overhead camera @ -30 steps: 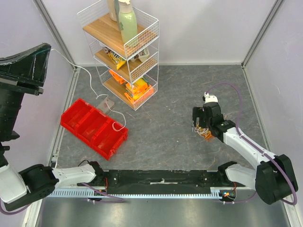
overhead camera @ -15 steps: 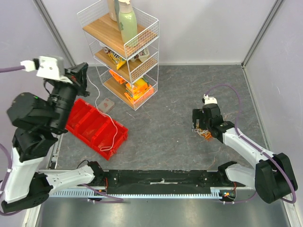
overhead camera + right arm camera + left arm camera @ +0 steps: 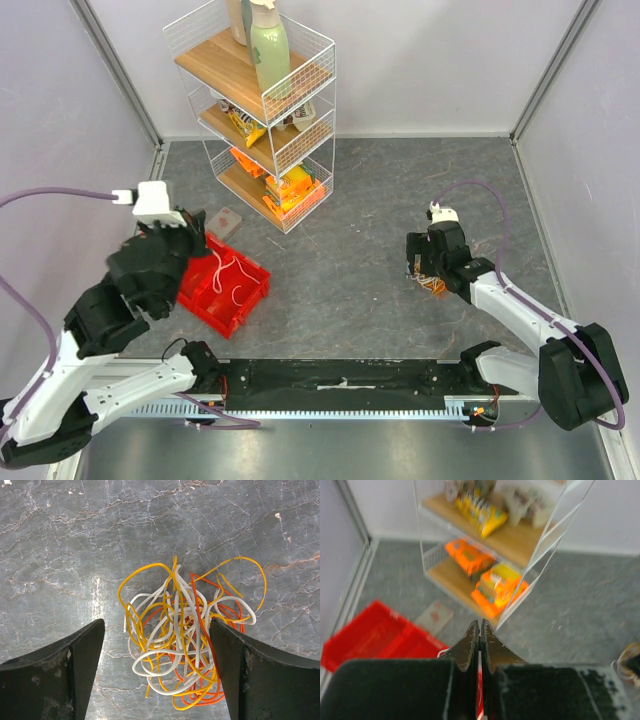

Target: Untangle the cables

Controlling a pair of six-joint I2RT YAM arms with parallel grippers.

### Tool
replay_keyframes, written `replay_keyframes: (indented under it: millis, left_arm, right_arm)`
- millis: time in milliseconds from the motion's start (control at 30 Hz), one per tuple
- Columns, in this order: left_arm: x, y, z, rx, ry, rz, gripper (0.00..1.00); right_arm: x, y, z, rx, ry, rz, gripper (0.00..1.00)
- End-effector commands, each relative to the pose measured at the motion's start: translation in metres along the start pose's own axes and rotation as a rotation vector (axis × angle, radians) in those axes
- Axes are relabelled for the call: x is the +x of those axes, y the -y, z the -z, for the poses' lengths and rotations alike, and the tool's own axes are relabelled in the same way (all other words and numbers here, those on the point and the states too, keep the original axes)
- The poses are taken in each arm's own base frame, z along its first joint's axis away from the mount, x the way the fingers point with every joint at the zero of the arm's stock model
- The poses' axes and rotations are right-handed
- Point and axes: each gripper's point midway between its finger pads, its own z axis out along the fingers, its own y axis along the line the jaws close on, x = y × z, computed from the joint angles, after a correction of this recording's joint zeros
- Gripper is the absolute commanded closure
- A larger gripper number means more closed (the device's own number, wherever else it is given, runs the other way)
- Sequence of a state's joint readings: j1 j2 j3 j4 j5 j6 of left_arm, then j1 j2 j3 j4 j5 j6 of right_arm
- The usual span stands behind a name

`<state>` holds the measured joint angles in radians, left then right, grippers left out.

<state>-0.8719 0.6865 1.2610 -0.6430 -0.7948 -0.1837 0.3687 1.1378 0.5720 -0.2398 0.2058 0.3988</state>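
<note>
Tangled cables [image 3: 186,647] lie directly between the wide-spread jaws of right gripper [image 3: 156,626]; left gripper [image 3: 479,625], jaws pressed together, well apart from them

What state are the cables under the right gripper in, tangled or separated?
Tangled: in the right wrist view the cables are orange, yellow and white loops crossing in one clump.

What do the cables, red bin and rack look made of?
Cables: thin plastic-sheathed wire, smooth with a slight sheen; they hold springy loops. Red bin: probably moulded plastic, glossy and uniform in colour. Rack: white wire frame, likely coated metal; matte wood-look shelves, solid wood or laminate cannot be told.
</note>
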Motion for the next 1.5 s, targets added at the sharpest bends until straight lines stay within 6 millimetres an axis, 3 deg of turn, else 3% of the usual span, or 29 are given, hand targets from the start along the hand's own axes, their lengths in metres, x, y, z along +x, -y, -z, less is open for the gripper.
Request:
replay_keyframes:
  millis: [0,200,433,533,633,800,900,1033,1133,1200,1233,1267,1367,1433,1467]
  left_arm:
    - [0.077,-0.025,0.008,-0.169,-0.197,0.098,0.98]
    - [0.1,-0.036,0.02,-0.186,-0.245,0.129,0.98]
    - [0.145,0.011,-0.011,-0.081,-0.327,0.124,0.98]
    - [0.184,0.001,-0.033,-0.175,-0.41,0.081,0.98]
    - [0.214,-0.021,-0.048,-0.245,-0.503,0.201,0.98]
    - [0.227,-0.03,-0.035,-0.308,-0.495,0.352,0.98]
    - [0.252,-0.016,-0.021,-0.27,-0.571,0.488,0.98]
    - [0.29,-0.011,-0.005,-0.314,-0.686,0.595,0.98]
    - [0.298,-0.024,-0.003,-0.381,-0.68,0.571,0.98]
    - [0.292,-0.031,-0.005,-0.398,-0.643,0.543,0.98]
    - [0.289,-0.031,-0.007,-0.393,-0.632,0.534,0.96]
    - [0.286,-0.032,-0.007,-0.391,-0.62,0.533,0.85]
    - [0.274,-0.035,-0.007,-0.391,-0.59,0.526,0.3]
    - [0.263,-0.036,-0.005,-0.375,-0.567,0.522,0.13]
    - [0.256,-0.035,-0.003,-0.36,-0.555,0.526,0.1]
  right_arm:
    - [-0.012,-0.005,0.002,-0.028,0.052,-0.001,0.07]
    - [-0.008,-0.005,-0.003,-0.031,0.044,-0.005,0.07]
    - [-0.001,-0.01,-0.007,-0.051,0.021,-0.019,0.07]
    - [-0.002,-0.008,-0.006,-0.043,0.031,-0.023,0.07]
    - [-0.002,-0.01,-0.005,-0.054,0.034,-0.023,0.07]
    - [-0.004,-0.011,-0.004,-0.064,0.044,-0.023,0.07]
    - [-0.002,-0.012,-0.006,-0.064,0.031,-0.018,0.07]
    - [-0.002,-0.013,-0.008,-0.066,0.027,-0.017,0.07]
    - [-0.001,-0.013,-0.007,-0.071,0.027,-0.016,0.07]
    - [-0.003,-0.013,-0.006,-0.073,0.033,-0.017,0.07]
    - [-0.003,-0.013,-0.006,-0.074,0.036,-0.015,0.07]
    - [-0.003,-0.014,-0.006,-0.078,0.035,-0.016,0.07]
    - [-0.002,-0.015,-0.007,-0.082,0.032,-0.012,0.07]
    - [-0.003,-0.014,-0.007,-0.078,0.033,-0.016,0.07]
    - [-0.004,-0.013,-0.006,-0.07,0.037,-0.018,0.07]
